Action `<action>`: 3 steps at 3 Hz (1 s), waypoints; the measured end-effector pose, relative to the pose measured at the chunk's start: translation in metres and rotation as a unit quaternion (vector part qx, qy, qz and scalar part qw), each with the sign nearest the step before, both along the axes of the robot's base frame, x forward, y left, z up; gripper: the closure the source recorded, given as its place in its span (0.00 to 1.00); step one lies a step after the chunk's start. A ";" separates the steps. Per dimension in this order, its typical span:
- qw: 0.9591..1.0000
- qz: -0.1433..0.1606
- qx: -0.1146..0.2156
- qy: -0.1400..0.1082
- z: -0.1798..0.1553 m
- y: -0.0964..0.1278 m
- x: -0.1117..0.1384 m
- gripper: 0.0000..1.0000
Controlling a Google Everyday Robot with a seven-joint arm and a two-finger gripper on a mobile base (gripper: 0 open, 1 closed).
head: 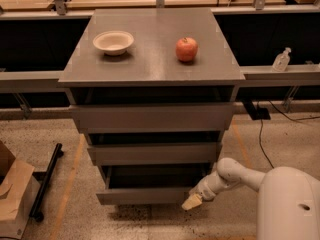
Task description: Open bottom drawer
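The bottom drawer (145,195) is the lowest, narrowest grey front of the cabinet, pulled out a little so its dark inside shows above the front. My gripper (192,202) sits at the drawer front's right end, low near the floor, at the end of my white arm (235,173). The middle drawer (152,153) and top drawer (152,118) stand above it.
A white bowl (113,42) and a red apple (186,49) rest on the cabinet top (150,66). A cardboard box (12,194) and a black bar (46,181) lie on the floor at left. A clear bottle (281,60) stands on the right ledge; a cable (262,139) runs below it.
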State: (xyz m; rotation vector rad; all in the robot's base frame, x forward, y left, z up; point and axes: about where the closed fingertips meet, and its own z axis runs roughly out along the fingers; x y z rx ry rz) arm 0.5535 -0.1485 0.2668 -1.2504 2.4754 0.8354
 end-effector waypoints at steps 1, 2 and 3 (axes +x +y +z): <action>1.000 0.023 0.010 -0.007 0.001 0.018 -0.002 0.39; 0.999 0.037 0.005 -0.039 0.017 0.025 0.006 0.08; 0.998 0.041 -0.002 -0.058 0.019 0.025 0.022 0.00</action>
